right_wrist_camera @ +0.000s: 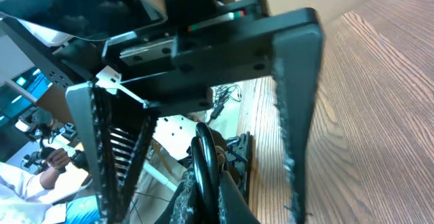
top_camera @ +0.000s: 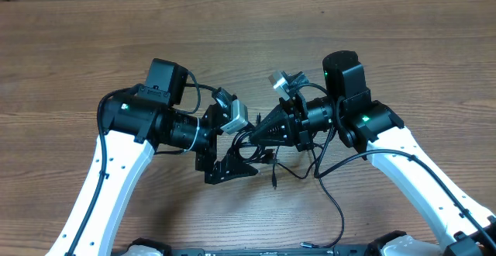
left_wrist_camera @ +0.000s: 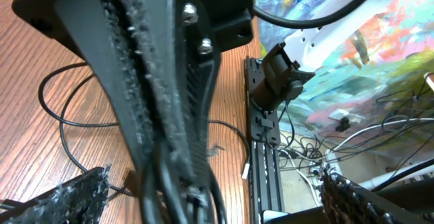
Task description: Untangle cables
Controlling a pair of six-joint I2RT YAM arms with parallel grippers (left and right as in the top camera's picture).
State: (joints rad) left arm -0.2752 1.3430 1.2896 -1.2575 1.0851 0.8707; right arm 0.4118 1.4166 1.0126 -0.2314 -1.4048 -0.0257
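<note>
Where the cables lie: thin black cables (top_camera: 271,163) are held bunched at the centre of the overhead frame, well above the brown wood-grain tabletop (top_camera: 93,54), between the two arms. A loose tail (top_camera: 332,202) trails toward lower right, and a small plug end (top_camera: 274,183) lies just below the bunch.
Right gripper: the black two-finger right gripper (top_camera: 254,136) points toward frame left with its jaws closed. In the left wrist view cords run out from between its pads, so it appears to pinch the cables.
Left gripper: the black two-finger left gripper (top_camera: 232,167) has its jaws spread wide and grips nothing. In the right wrist view its fingers straddle the other gripper's tips.
Step in hand: probably a handover or regrasp, with the right gripper taking the bunch while the left, open, lets it go.
Doing it well: keep the left gripper open and leave the bunch to the right gripper. Then draw the open left gripper away slowly, well above the tabletop, watching that the loop at the left of the left wrist frame loosens rather than tightens.
Risk: closing so near the other fingers could catch several strands, or the fingers themselves.
Containers: none in view, so no contents to report.
</note>
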